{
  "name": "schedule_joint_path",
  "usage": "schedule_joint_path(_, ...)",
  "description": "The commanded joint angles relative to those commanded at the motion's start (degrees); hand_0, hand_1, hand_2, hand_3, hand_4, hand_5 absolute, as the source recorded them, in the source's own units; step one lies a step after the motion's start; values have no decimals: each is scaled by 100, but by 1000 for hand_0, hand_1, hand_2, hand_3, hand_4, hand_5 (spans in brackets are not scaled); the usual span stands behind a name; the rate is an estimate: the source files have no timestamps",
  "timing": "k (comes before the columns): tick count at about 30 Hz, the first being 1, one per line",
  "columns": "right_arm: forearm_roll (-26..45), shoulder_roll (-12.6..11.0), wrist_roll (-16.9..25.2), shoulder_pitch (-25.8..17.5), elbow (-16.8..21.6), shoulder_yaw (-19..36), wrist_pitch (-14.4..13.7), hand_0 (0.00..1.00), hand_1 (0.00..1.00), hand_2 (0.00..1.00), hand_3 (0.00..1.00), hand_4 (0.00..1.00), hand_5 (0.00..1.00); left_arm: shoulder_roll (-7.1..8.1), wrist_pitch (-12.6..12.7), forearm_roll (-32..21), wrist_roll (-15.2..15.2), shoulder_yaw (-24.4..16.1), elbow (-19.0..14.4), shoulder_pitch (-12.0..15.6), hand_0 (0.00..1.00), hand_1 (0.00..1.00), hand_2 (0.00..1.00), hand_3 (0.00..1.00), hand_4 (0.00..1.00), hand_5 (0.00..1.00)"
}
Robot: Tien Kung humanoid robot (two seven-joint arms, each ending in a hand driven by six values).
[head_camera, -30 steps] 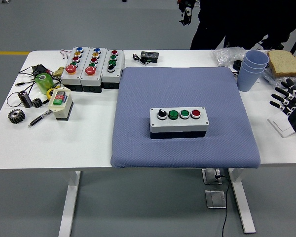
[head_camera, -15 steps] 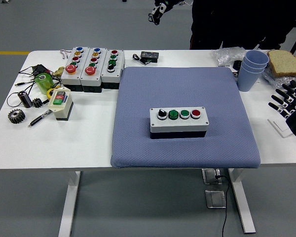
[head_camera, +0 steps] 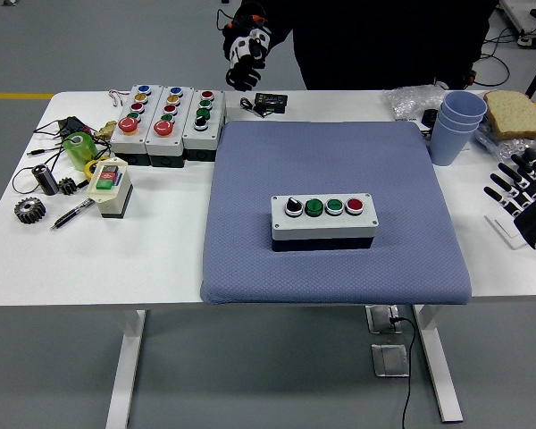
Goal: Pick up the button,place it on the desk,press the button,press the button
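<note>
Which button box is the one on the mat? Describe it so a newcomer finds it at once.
Look at the blue mat covering the table's middle. The button box sits alone there, long and white, with one row: a black knob, two green buttons, one red. The other boxes stand off the mat, far left.

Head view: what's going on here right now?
Nothing is being handled at this moment. A four-button control box sits on the blue mat mid-table, untouched. The robot's right hand hovers at the table's right edge, fingers spread, holding nothing; the left arm is out of view. A person at the far side holds a gloved hand by the small black device at the table's far edge, right of the three button boxes. Stacked blue cups stand at the right.
</note>
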Motion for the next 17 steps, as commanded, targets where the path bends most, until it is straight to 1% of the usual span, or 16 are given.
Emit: schedule_joint_path(17,164,23,-1,23,-3,-24,-48,657,598,633,628,785,426,3,0,-28,0,36,0,-7,623,657,676,595,331,638)
